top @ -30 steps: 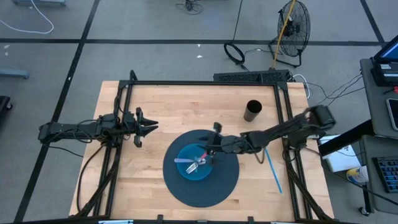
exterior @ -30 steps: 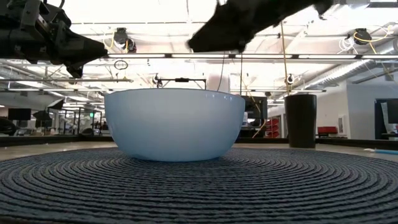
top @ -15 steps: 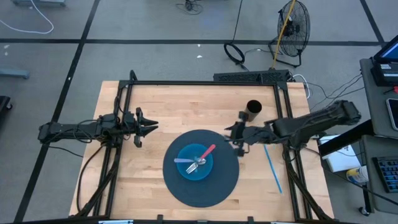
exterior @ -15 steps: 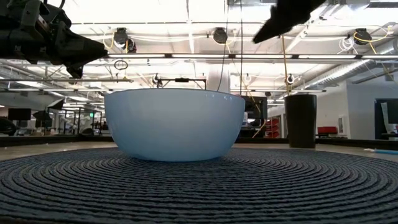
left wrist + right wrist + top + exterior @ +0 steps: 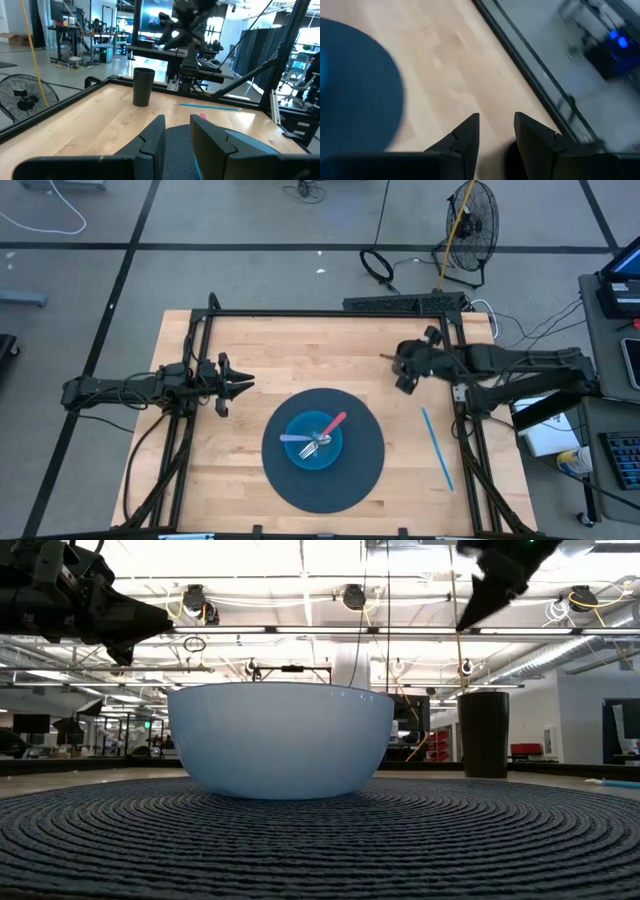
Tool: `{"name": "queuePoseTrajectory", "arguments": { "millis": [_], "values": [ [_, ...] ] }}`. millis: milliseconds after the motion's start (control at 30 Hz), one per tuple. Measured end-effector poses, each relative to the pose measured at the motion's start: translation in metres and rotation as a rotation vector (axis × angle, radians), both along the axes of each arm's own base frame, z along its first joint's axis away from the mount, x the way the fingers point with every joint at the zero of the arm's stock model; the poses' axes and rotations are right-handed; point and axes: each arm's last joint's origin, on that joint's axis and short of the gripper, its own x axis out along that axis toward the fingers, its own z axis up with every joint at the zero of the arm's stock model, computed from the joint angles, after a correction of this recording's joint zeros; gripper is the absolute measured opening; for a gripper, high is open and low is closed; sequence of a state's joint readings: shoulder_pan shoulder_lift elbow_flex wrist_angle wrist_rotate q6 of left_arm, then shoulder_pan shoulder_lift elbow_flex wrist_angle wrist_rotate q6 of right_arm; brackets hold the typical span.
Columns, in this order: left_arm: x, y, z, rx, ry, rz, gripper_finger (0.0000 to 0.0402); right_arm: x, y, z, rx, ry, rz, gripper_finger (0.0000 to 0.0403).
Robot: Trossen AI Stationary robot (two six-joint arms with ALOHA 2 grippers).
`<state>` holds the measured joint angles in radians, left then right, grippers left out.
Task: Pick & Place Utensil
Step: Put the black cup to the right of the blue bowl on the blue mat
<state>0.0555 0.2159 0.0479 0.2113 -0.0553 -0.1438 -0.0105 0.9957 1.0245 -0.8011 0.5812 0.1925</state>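
Right claw: our right gripper hangs above the far right part of the table, over the black cup; its two fingers stand a narrow gap apart with nothing between them.
Left claw: our left gripper waits over the left half of the table, pointing toward the mat, fingers slightly parted and empty.
Cup: it stands upright on the bare wood near the far right corner; from above we mostly lose it under the right gripper.
Utensils in the bowl: we see a pink-handled utensil, a fork and a purple-handled piece lying in the blue bowl.
Bowl: it sits near the middle of the round dark mat, well apart from both grippers.
Blue utensil: a long thin blue stick-like piece lies flat on the wood to the right of the mat, close to the right frame rail; we cannot tell its kind.
Table: light wood top inside a black frame.
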Motion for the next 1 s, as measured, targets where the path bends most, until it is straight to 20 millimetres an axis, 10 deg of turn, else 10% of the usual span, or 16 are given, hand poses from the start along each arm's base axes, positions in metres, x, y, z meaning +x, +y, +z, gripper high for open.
{"name": "queuePoseTrajectory", "arguments": {
  "millis": [400, 1000],
  "values": [
    [0.000, 0.000, 0.000, -0.004, -0.001, 0.000, 0.0093, -0.009, -0.055, -0.026, 0.164, 0.087, 0.080, 0.0121],
    [0.000, 0.001, -0.001, 0.001, 0.007, 0.051, 0.0093, -0.023, -0.080, -0.044, 0.361, 0.164, 0.080, 0.0210]
  ]
}}
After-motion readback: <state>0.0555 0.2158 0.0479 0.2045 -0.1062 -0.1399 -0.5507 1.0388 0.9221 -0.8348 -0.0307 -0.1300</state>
